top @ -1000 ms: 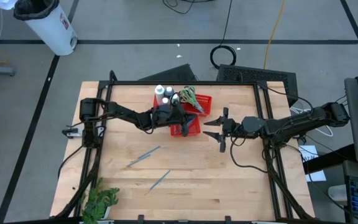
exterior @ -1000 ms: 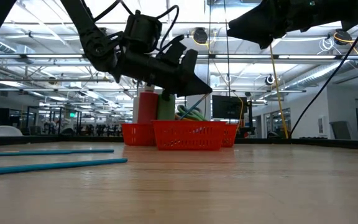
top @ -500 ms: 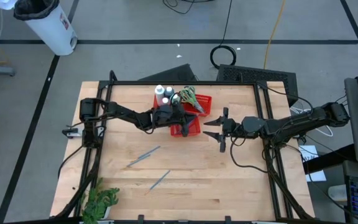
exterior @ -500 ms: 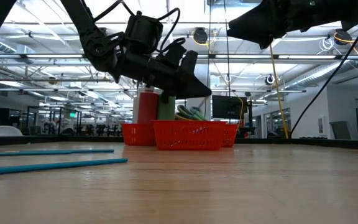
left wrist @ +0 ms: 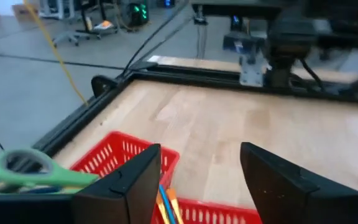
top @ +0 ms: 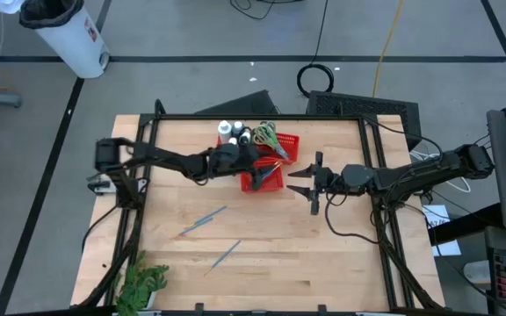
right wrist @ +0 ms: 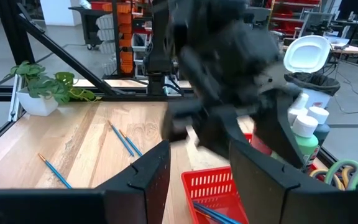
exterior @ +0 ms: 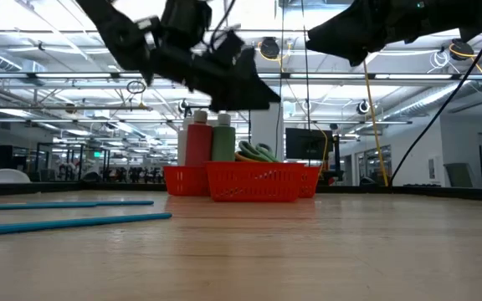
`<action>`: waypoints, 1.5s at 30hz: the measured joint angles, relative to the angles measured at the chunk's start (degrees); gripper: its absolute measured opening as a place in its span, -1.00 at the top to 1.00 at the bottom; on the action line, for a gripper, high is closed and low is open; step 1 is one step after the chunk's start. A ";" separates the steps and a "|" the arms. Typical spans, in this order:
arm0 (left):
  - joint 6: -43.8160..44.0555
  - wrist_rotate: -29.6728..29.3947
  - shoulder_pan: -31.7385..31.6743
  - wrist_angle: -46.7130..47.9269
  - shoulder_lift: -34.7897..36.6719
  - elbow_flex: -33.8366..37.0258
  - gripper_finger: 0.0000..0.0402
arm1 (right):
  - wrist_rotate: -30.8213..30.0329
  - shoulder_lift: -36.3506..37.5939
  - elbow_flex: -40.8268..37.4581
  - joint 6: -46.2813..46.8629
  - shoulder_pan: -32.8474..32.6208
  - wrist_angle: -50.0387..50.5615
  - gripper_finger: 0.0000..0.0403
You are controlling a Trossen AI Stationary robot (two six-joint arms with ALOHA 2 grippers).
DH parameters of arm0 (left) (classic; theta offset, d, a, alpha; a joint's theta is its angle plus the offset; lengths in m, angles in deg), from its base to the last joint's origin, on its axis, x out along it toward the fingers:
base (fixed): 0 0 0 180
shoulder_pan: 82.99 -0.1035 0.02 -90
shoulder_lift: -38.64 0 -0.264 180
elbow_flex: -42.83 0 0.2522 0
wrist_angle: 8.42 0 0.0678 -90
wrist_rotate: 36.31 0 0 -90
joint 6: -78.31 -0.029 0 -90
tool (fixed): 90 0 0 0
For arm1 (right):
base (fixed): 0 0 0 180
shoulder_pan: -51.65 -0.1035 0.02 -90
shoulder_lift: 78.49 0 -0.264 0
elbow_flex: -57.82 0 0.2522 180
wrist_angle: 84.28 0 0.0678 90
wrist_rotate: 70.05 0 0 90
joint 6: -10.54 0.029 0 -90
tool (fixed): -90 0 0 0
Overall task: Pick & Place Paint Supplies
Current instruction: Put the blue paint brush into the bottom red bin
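Over the red mesh baskets (top: 266,171) the left claw (top: 255,156) is hovering released, gripping nothing; bottles (top: 231,132), green-handled scissors (top: 264,134) and some brushes are sitting inside. Three thin blue brushes (top: 203,219) are lying flat on the wooden worktop (top: 323,254), probably slipping from pinches. Right claw (top: 308,186) is waiting, part-open.

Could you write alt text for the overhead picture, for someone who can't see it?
Two dark robot arms meet over a wooden table; the left gripper, open, hovers above red mesh baskets holding bottles and scissors. Three thin brushes lie loose nearer the front.
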State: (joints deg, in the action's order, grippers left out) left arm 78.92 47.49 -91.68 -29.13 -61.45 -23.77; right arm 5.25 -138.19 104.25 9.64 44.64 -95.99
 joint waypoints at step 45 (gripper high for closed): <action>52.32 2.22 38.50 92.74 9.10 0.09 -0.17 | -0.07 0.00 0.02 0.67 -0.21 0.02 0.22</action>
State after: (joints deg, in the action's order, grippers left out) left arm 131.24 49.71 -53.18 63.61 -52.35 -23.69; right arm 5.19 -138.19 104.27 10.31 44.43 -95.97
